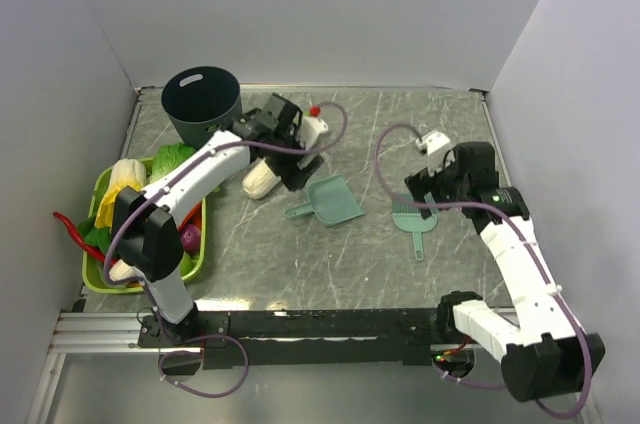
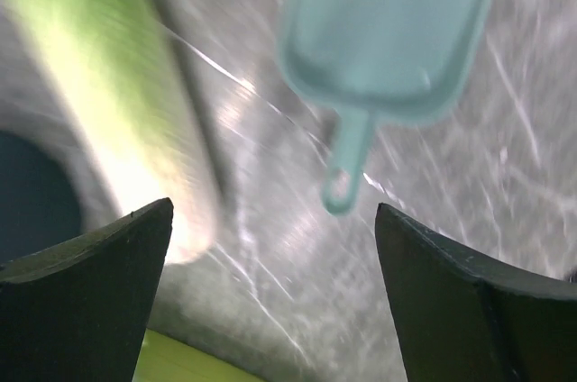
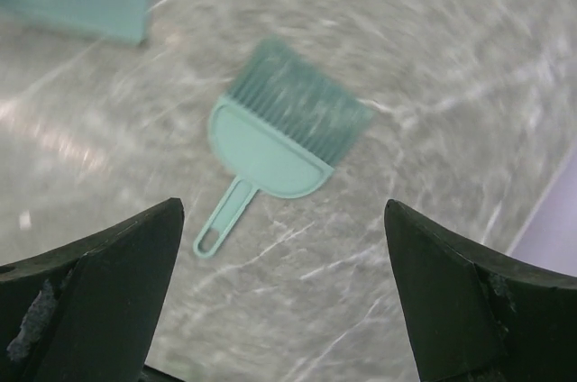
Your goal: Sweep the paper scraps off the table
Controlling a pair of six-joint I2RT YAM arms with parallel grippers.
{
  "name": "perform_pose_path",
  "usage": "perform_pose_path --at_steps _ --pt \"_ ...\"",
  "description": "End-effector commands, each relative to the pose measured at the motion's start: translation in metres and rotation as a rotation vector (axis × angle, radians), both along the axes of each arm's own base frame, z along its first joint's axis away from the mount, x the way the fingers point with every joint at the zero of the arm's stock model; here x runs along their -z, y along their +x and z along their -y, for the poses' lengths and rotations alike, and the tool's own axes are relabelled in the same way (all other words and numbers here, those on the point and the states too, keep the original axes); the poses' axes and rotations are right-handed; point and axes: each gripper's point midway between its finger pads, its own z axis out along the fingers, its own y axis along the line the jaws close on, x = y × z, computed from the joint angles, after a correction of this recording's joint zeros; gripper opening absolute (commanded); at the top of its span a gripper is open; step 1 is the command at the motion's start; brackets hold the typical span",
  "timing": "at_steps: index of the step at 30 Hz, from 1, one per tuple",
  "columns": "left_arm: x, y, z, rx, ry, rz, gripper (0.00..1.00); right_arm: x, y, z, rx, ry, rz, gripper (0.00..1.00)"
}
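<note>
A: Any paper scraps in view?

B: None to be made out. Not one dark-green bit on the table [image 1: 300, 264] from overhead, nor on the marble under either wrist camera, though blurred there and hard to swear to.

A: Where, then?

B: Cannot tell. Possibly inside the dark bin [image 1: 205, 124], up and left of the dustpan [image 1: 333, 200], but too dark in there to check. Nothing visible in the dustpan's scoop either.

A: And the tools?

B: Dustpan flat on the table, mid-surface, handle toward the near left. Teal brush [image 1: 414, 220] to the right of the dustpan, well apart, also lying flat, handle toward the near edge. Held by nothing, either one.

A: Claws?

B: Left gripper [image 2: 272, 211] just above and left of the dustpan, fingers spread wide, nothing between. Right gripper [image 3: 281, 206] over the brush, to the dustpan's right, likewise wide and empty.

A: Anything else nearby?

B: Pale-green cabbage [image 1: 262, 180] just left of the dustpan, beside the left gripper. Lime-green tray [image 1: 198, 244] of vegetables further left.

A: So, how far along?

B: Looks like the tail end: sweeping seemingly done, tools lying free, no scraps to chase as far as visible. Remaining, at a guess: only pulling both arms clear.
</note>
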Motion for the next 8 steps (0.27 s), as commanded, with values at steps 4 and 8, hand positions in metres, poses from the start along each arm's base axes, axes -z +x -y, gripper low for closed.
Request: perform_pose_path --at_steps 4,8 --pt "-0.104 0.069 -0.009 -0.182 -0.236 0.238 0.96 -0.082 0.049 0.024 0.440 0.181 0.213 1.00" --pt "-0.144 0.103 -0.040 -0.321 -0.278 0.353 0.96 -0.138 0.065 0.026 0.482 0.235 0.319 1.00"
